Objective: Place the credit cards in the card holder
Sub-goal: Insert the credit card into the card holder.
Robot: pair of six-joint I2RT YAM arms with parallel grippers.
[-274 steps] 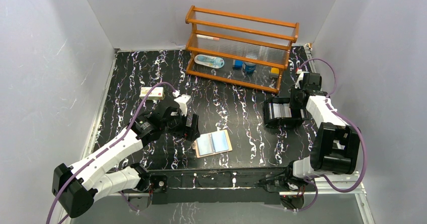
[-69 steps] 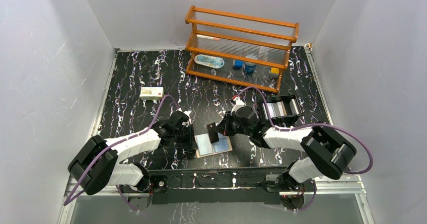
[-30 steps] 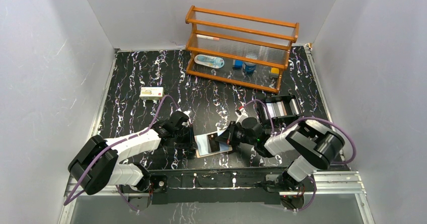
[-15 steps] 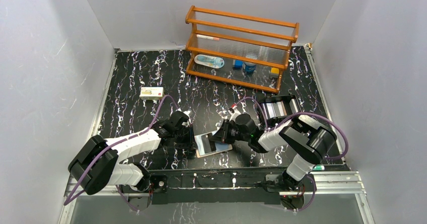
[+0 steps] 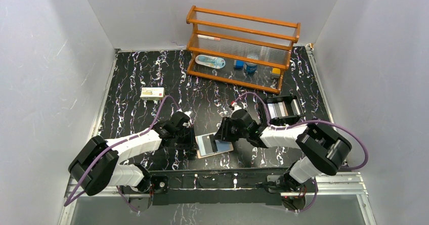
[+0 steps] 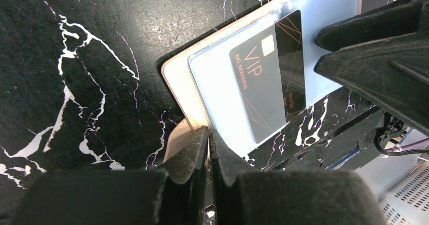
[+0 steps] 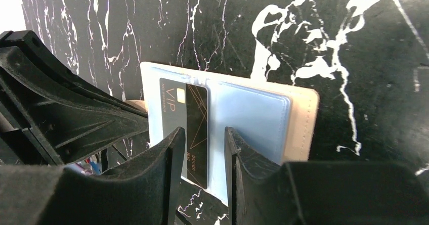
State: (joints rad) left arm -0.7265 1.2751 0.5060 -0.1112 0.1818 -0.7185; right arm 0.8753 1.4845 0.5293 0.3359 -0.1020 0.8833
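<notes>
You see glossy plastic credit card, clear shiny sleeve, matt leathery card holder, smooth marble-look table, varnished wooden rack.

— What do you look like?
— My left arm and right arm are white shells with black joint housings. A purple cable loops along each.
— And your gripper fingers?
— Matte black plastic, tapered.

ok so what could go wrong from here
The black VIP card lies on the blue sleeve of the card holder, and I cannot tell whether it is tucked in; a nudge from the open right gripper close by could slide it off. The left gripper seems to pinch only the holder's edge, so a push might pivot it. Both grippers sit close together and could bump.
</notes>
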